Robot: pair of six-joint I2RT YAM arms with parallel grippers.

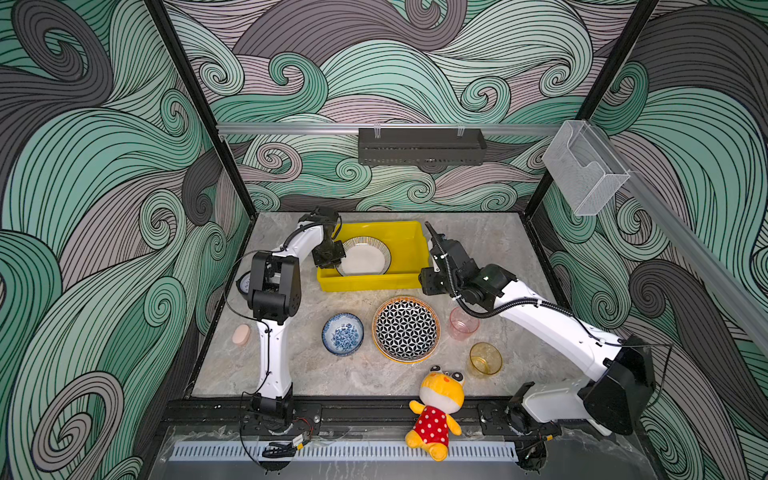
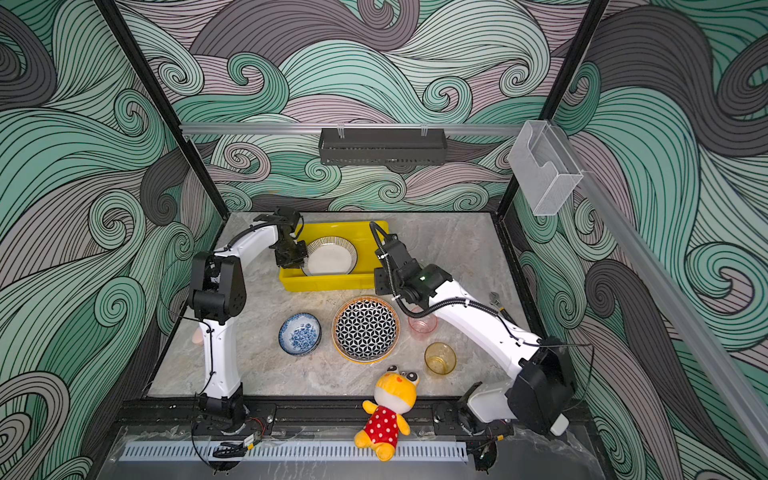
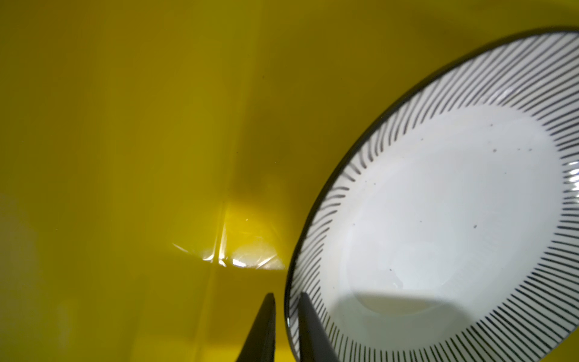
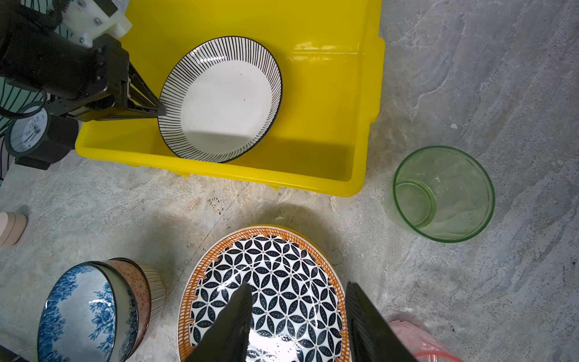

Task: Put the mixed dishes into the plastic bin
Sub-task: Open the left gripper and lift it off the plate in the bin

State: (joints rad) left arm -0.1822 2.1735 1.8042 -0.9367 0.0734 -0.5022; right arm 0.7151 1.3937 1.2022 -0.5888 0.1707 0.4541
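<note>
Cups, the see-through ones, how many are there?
3. The pink cup stands beside the flower-patterned plate, the amber cup near the plush toy, and the green cup beside the yellow bin, seen only in the right wrist view. Others may be hidden.

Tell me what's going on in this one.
The left gripper is slightly open around the rim of a white round plate with a black striped rim, tilted inside the bright yellow plastic bin. The right gripper hangs open over a black-and-white geometric plate with an orange rim on the table. A blue floral bowl, green cup, pink cup and amber cup sit outside it.
</note>
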